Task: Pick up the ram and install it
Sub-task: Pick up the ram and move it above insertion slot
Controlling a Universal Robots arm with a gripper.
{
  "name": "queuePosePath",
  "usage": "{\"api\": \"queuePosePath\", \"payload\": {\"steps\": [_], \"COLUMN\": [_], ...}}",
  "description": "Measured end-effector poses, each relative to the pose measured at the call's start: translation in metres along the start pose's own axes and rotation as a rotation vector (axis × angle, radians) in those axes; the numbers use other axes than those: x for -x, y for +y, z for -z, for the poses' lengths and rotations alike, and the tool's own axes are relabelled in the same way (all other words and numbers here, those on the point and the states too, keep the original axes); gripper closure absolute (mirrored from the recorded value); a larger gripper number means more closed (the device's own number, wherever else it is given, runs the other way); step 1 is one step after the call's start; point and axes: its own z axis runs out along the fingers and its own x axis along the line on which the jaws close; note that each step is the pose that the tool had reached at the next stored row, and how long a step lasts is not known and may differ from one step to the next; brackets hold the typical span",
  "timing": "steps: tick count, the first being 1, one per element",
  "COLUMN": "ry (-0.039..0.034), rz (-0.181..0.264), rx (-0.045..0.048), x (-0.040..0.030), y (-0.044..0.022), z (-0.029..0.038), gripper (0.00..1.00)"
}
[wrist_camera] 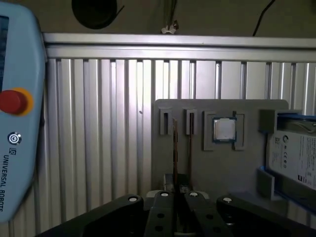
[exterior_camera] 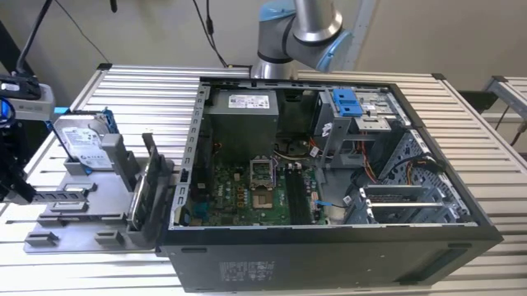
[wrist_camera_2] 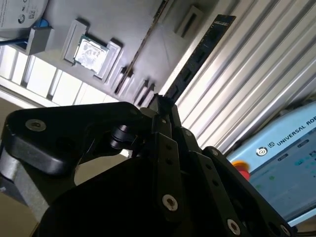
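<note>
Here, the gripper point(wrist_camera: 177, 193) has its fingers point(wrist_camera: 163, 200) pressed together on the ram point(wrist_camera_2: 200, 52). They pinch the stick across its flat faces, presumably so that its long contact edge is left free for a socket. The stick runs lengthwise out past the fingertips. It lies over the grey tray point(wrist_camera: 222, 168), along the tray edge away from the hard drive point(wrist_camera: 296, 158), with its far tip near the slots at that corner. Whether it rests in the tray or hangs just clear cannot be told.

A second thin strip point(wrist_camera: 190, 148) runs parallel just beside it and ends in a slot. A processor point(wrist_camera: 223, 129) sits in a square recess between the strips and the drive. Each part has its own seat, apparently so that each is offered in a known pose. A pale-blue control pendant point(wrist_camera: 15, 123) with a red button is beyond that same tray edge.

In the exterior view the tray stands on the surface point(exterior_camera: 140, 92), which is ribbed aluminium, at that view's left. It is just beside the open computer case point(exterior_camera: 329, 262), whose motherboard point(exterior_camera: 247, 185) faces upward, seemingly for access from above. Behind are the arm point(exterior_camera: 300, 24), hanging cables, a pale wall, and a second ribbed surface point(exterior_camera: 509, 86) at that view's right.
</note>
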Motion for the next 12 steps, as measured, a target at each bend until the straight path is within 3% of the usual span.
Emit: {"api": "queuePosePath", "payload": {"steps": [12], "ry": [-0.0001], "rz": [0.0], "rx": [-0.0001], "x": [0.0009], "y": [-0.0001], "z": [0.0179], "gripper": [0.86]}}
